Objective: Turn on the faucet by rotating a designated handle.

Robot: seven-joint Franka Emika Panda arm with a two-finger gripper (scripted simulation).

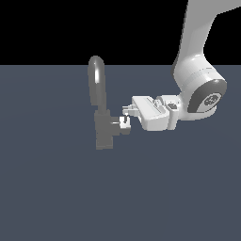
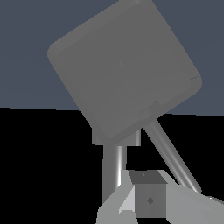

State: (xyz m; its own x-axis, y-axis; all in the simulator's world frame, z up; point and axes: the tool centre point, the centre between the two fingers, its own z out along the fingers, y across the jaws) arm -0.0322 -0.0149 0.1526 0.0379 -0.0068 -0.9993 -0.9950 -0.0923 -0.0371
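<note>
The grey faucet (image 1: 103,134) stands on the floor with a boxy body and a tall arched spout (image 1: 96,80). The handle (image 1: 116,126) is a short stub that sticks out of the body toward the exterior view's right. My gripper (image 1: 124,120) reaches in sideways from that side, and its tips are at the stub's end. Its fingers look closed together and hold nothing. In the wrist view the handle's square end face (image 2: 124,65) fills the frame. The thin lever pin (image 2: 170,153) slants away from it toward my fingertips (image 2: 148,199). The spout (image 2: 113,166) shows behind.
The white arm (image 1: 200,89) comes down from the upper part of the exterior view's right. The flat dark grey floor (image 1: 70,197) spreads all around the faucet.
</note>
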